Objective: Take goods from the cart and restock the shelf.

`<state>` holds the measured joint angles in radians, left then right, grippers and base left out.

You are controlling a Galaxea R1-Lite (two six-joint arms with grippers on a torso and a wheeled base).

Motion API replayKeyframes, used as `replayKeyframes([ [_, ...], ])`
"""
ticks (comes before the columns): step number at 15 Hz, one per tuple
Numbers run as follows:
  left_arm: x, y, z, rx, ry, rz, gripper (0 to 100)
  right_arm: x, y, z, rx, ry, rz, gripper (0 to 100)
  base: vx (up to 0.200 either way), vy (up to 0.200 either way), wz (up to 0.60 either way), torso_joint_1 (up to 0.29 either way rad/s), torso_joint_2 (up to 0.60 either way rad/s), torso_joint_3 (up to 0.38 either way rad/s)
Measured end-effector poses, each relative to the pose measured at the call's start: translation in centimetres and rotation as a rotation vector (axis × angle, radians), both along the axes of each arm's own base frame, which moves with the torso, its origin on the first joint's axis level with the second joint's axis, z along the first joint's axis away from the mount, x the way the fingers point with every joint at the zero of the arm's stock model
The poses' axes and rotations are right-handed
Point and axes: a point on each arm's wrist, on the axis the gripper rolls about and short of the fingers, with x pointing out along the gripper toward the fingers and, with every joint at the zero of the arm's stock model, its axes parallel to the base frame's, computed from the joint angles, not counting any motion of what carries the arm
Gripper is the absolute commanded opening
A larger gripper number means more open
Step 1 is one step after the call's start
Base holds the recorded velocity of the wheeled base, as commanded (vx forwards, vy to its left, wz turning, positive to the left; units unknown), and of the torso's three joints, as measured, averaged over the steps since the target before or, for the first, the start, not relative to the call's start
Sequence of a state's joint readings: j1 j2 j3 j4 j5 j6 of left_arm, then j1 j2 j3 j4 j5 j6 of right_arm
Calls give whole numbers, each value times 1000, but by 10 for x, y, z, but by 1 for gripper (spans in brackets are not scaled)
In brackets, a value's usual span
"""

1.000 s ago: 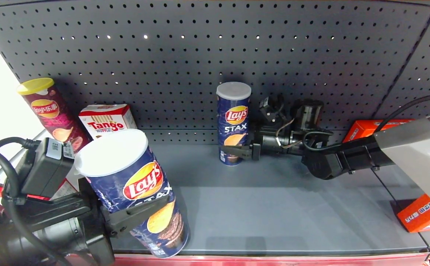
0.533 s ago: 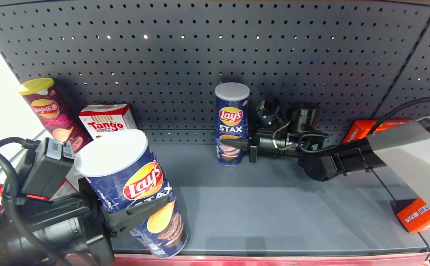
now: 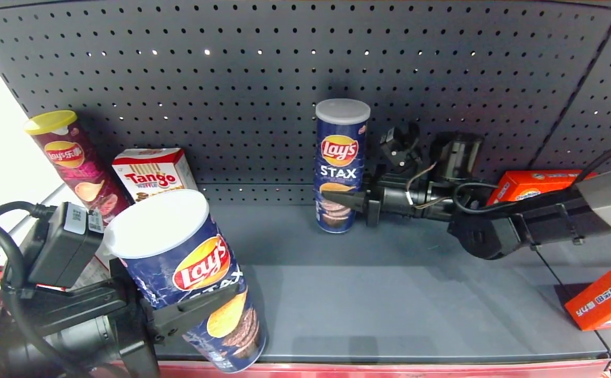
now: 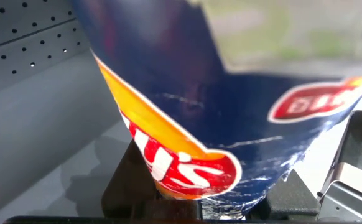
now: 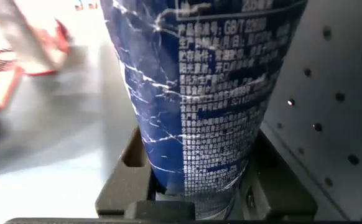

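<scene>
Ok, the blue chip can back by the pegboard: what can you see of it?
The blue chip can is a tall tube, glossy dark blue with white veining, a red-yellow logo and a pale plastic lid. It stands upright near the pegboard, the right gripper shut on its lower part. Whether its base rests on the shelf is unclear.

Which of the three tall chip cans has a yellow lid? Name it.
The maroon cylindrical can at the far left, beside the pegboard; both dark blue cans have pale lids.
</scene>
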<state>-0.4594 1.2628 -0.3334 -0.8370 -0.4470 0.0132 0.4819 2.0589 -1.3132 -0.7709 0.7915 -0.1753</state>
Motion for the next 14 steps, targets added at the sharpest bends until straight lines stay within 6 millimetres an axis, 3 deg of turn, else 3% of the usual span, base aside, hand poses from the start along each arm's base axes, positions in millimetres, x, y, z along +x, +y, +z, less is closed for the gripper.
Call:
replayKeyframes([
  [4,0,2,1,-11,7,10,0,-60,-16,7,-21,44,30,0,0,0,0,0,0,0],
  [9,0,2,1,-14,8,14,0,-126,-28,-12,-44,79,10,0,0,0,0,0,0,0],
  [11,0,2,2,-15,6,18,0,-144,-28,-23,-49,88,-2,0,0,0,0,0,0,0],
  [14,-2,3,3,-19,1,19,0,-155,-28,-33,-66,117,9,0,0,0,0,0,0,0],
])
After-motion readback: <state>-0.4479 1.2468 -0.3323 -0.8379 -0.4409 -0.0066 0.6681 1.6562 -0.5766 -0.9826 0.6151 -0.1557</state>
